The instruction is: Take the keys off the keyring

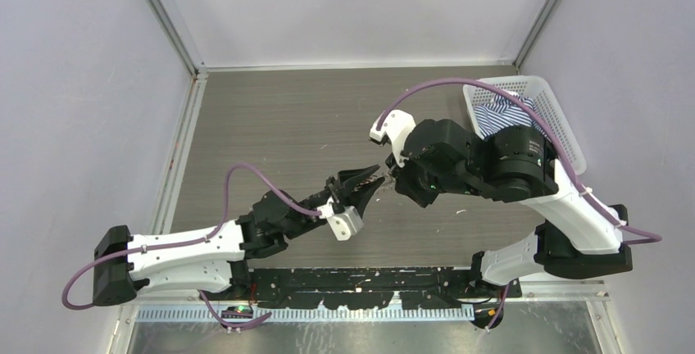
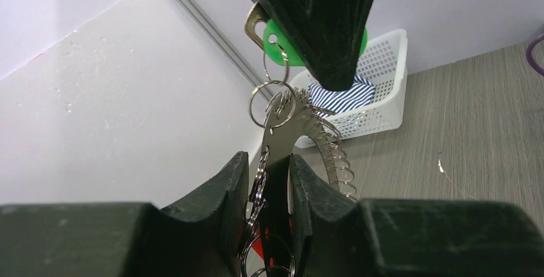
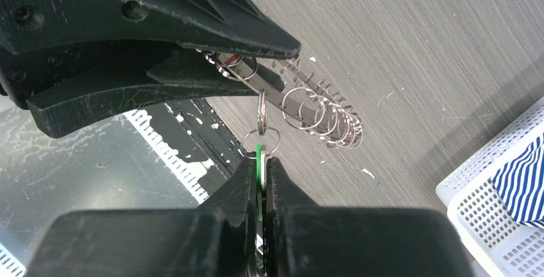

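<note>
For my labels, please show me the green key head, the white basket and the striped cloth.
green key head [image 2: 277, 38]: left wrist view, exposed left part.
white basket [image 2: 392, 78]: left wrist view, side wall.
striped cloth [image 2: 343, 97]: left wrist view, middle.

We are reaching both arms inward above the table, left gripper and right gripper clamped tight, tips nearly meeting.

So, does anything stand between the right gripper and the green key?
Nothing visible does. The right gripper is shut on the green key, and the left gripper clamps the silvery keys. Small rings link the two.
</note>
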